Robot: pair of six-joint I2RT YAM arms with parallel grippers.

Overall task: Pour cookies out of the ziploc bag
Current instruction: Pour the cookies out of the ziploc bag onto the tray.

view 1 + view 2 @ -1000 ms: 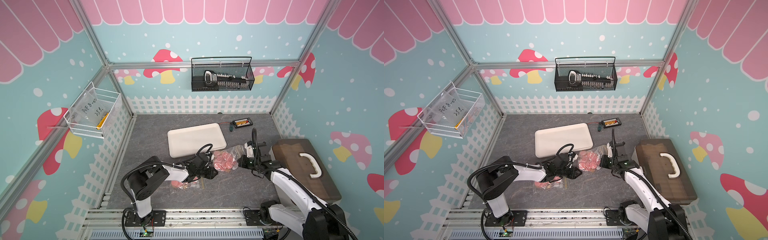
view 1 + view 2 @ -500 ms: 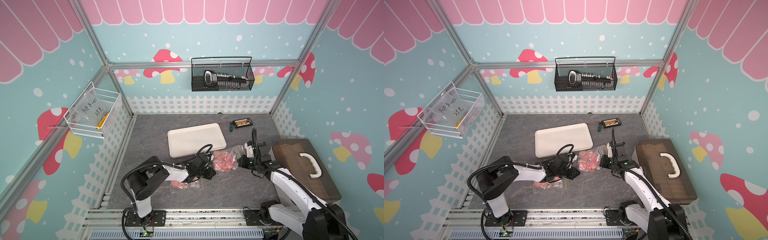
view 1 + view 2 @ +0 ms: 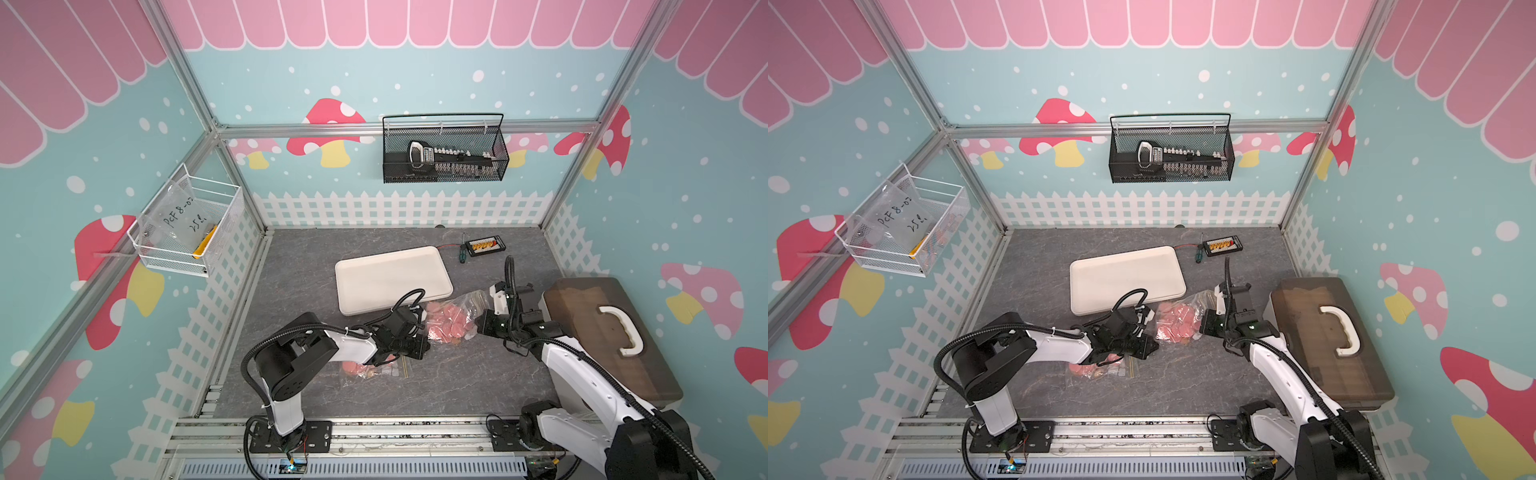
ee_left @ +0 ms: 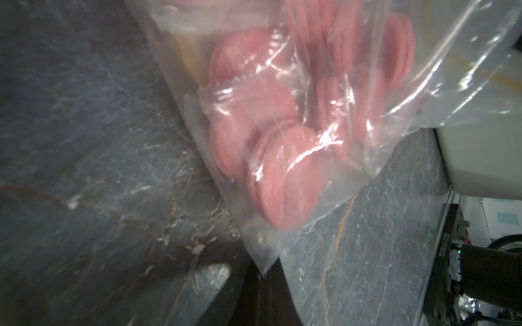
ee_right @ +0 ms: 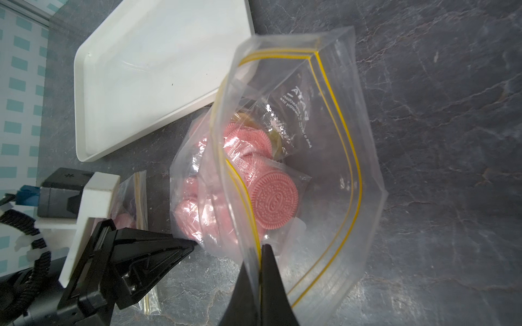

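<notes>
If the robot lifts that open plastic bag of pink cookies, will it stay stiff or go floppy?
Probably floppy: the bag is thin, wrinkled clear film, buckling where the right gripper pinches its rim. The cookies lie loose inside, so they would likely slide toward whichever end hangs lower. Its glossy film may slip from a light pinch.

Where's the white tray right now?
In both top views the white tray lies flat mid-table, just behind the ziploc bag of cookies, offset toward the left arm.
</notes>
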